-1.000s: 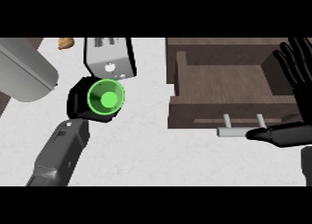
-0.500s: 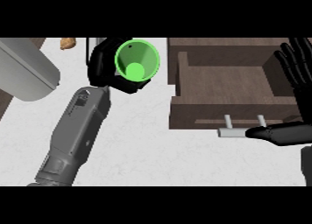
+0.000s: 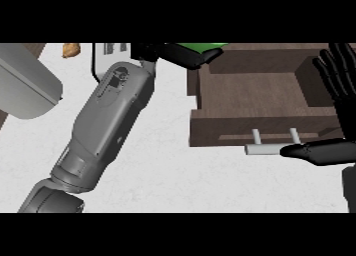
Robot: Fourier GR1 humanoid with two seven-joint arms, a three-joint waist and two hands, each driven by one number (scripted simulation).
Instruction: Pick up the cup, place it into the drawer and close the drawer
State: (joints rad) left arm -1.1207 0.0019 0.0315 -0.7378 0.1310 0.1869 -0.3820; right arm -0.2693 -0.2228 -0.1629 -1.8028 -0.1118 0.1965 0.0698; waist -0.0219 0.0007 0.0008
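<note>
White counter (image 3: 173,185), drawer (image 3: 247,95) open at right; left hand (image 3: 155,51) curled round green cup (image 3: 198,51) at top edge, just beside the drawer's upper-left corner, could clip the wall if lowered now; right hand (image 3: 343,100) spread, resting at right edge.

Grey, boxy-panelled left forearm (image 3: 100,130); glossy black right hand (image 3: 342,100) with slim segmented fingers (image 3: 340,65).

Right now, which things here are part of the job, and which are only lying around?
Part of the job:
- green cup, held in the left hand
- open drawer
- drawer handle
- right hand, open beside the drawer

Lying around:
- grey object at the left
- small brown thing at the top
</note>
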